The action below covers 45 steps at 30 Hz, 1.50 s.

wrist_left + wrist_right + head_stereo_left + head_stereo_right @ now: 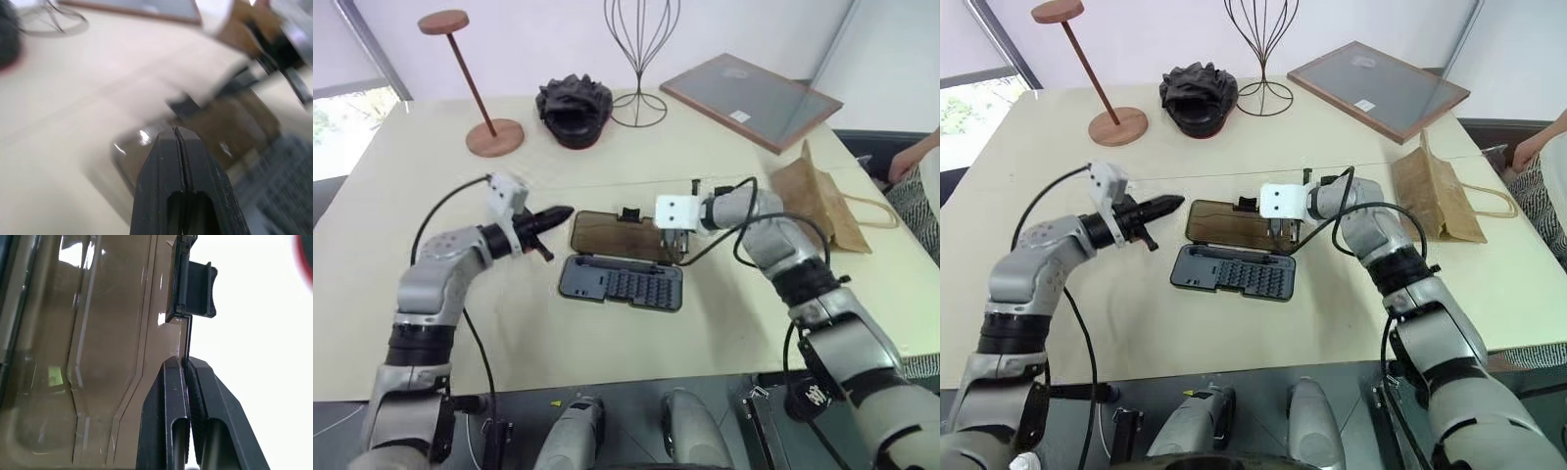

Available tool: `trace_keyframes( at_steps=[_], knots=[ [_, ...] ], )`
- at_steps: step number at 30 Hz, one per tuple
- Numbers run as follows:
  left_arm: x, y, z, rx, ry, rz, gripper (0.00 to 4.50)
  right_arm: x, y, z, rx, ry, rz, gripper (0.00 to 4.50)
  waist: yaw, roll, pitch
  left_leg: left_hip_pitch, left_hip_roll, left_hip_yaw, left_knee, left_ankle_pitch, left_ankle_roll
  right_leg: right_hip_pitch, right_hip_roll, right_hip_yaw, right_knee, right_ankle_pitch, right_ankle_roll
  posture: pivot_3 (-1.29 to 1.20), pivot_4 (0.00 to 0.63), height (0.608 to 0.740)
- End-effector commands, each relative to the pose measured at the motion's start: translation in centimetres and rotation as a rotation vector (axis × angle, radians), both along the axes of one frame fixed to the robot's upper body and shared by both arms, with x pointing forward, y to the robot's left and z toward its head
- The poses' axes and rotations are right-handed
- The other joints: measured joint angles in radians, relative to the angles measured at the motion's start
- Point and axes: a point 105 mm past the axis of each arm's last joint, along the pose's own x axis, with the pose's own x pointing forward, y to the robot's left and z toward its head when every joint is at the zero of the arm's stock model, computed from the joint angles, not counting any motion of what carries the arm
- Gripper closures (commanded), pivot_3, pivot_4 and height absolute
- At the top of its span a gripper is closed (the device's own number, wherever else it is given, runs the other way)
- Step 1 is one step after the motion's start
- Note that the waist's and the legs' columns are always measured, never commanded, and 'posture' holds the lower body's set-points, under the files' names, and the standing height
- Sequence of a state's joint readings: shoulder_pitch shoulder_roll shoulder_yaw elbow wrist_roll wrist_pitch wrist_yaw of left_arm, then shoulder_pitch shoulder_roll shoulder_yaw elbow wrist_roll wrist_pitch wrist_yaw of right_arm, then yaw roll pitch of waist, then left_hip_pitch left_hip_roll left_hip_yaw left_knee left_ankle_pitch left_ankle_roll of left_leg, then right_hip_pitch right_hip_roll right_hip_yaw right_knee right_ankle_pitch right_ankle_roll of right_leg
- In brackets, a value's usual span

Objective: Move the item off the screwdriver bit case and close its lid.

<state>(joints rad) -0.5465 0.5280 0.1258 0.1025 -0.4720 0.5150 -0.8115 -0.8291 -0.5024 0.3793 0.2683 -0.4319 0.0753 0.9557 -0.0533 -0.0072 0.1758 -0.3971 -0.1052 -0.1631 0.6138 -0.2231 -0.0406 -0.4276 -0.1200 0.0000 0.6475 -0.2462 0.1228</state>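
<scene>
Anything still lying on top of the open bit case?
No. The bit case lies bare, rows of bits showing. Its lid is folded back flat. The paper bag lies apart; what's beneath it is covered.

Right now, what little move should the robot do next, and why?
Probably swing the lid up and over toward the bit tray. The right gripper is shut on the lid's far edge beside the latch tab, the case lies open, and the paper bag is already off it.

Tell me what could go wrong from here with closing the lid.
1. The right claw pinches only the thin rim of the lid beside the latch tab; it may slip off mid-swing.
2. Nothing holds down the case, so it may slide or tip as the lid lifts.
3. The shut left claw hovers near the lid's end and could block it.
</scene>
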Motion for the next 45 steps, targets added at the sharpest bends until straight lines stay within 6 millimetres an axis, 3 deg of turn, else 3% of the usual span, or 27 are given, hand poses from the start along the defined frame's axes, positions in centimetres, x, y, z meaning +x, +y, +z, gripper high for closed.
trace_keyframes(
  at_steps=[1,6,9,16,21,27,30,36,39,43,44,45],
  knots=[
    [1.2,1.8,1.9,-0.062,-0.030,0.062,4.50,-1.9,1.7,1.7,0.013,-0.087,0.058,4.44,0.004,0.000,0.000,0.000,0.000,0.000,0.000,0.000,0.000,0.000,0.000,0.000,0.000,0.000,0.000,0.00,0.150,0.734],
    [4.1,4.8,2.6,-0.167,0.015,0.186,4.50,-3.6,2.8,2.8,0.034,-0.180,0.069,4.44,0.011,-0.001,0.001,0.000,-0.001,0.000,0.000,0.000,0.000,0.000,0.000,0.000,0.000,0.000,0.000,0.00,0.150,0.734],
    [5.3,5.5,1.5,-0.173,0.070,0.206,4.50,-3.9,3.3,3.2,0.042,-0.220,0.075,4.44,0.013,-0.002,0.001,0.000,-0.001,0.000,0.001,0.000,0.000,0.001,0.000,-0.001,-0.001,0.000,0.000,0.00,0.150,0.734],
    [5.3,2.7,-4.3,-0.018,0.200,0.082,4.50,-4.5,3.7,3.9,0.075,-0.251,0.067,4.44,0.014,-0.003,0.001,-0.001,-0.002,0.000,0.001,0.000,0.000,0.001,0.000,-0.001,0.000,0.000,0.000,0.00,0.150,0.734],
    [5.1,1.0,-4.1,-0.034,0.188,0.009,4.50,-3.6,2.7,3.3,0.103,-0.167,0.004,4.44,0.009,-0.004,0.001,-0.001,-0.002,0.000,0.002,0.000,0.000,0.000,0.000,-0.001,0.000,0.000,0.000,0.00,0.150,0.734],
    [3.3,-1.2,-1.0,-0.068,0.118,-0.131,4.50,-0.2,0.8,3.4,0.210,0.033,-0.132,4.44,0.009,-0.004,0.002,-0.002,0.000,0.000,0.002,0.000,0.000,0.000,0.000,-0.001,0.000,0.000,0.000,0.00,0.150,0.734],
    [1.4,-2.1,0.2,-0.059,0.100,-0.211,4.50,1.1,0.3,3.0,0.197,0.140,-0.132,4.44,0.005,-0.004,0.002,-0.001,0.000,0.000,0.001,0.000,0.000,0.000,0.000,-0.001,0.000,0.000,0.000,0.00,0.150,0.734],
    [-3.8,-3.0,-1.5,0.059,0.160,-0.360,4.50,2.4,0.2,0.9,0.166,0.361,-0.103,4.44,-0.005,-0.003,0.002,-0.001,0.001,0.000,0.001,0.000,0.000,0.000,0.000,-0.001,0.000,0.000,0.000,0.00,0.150,0.734],
    [-6.0,-2.8,-3.4,0.133,0.203,-0.391,4.50,2.7,0.5,-0.3,0.123,0.390,-0.085,3.61,-0.013,-0.003,0.002,-0.001,0.001,0.000,0.000,0.000,0.000,0.000,0.000,0.000,0.000,0.000,-0.001,0.00,0.150,0.734],
    [-7.2,-2.6,-4.8,0.182,0.223,-0.393,4.50,2.8,1.1,-0.7,0.104,0.395,-0.055,1.43,-0.014,-0.003,0.002,0.000,0.001,0.000,0.000,0.000,0.000,0.000,0.000,0.000,0.000,0.000,-0.001,0.00,0.150,0.734],
    [-7.4,-2.6,-5.2,0.195,0.228,-0.393,4.50,2.9,1.4,-0.6,0.107,0.392,-0.050,1.08,-0.014,-0.003,0.002,0.000,0.001,0.000,0.000,0.000,0.000,0.000,0.000,0.000,0.000,0.000,-0.001,0.00,0.150,0.734],
    [-7.6,-2.6,-5.5,0.208,0.231,-0.393,4.50,3.0,1.7,-0.6,0.110,0.389,-0.047,1.08,-0.014,-0.003,0.002,0.000,0.001,0.000,0.000,0.000,0.000,0.000,0.000,0.000,0.000,0.000,-0.001,0.00,0.150,0.734]
  ],
)
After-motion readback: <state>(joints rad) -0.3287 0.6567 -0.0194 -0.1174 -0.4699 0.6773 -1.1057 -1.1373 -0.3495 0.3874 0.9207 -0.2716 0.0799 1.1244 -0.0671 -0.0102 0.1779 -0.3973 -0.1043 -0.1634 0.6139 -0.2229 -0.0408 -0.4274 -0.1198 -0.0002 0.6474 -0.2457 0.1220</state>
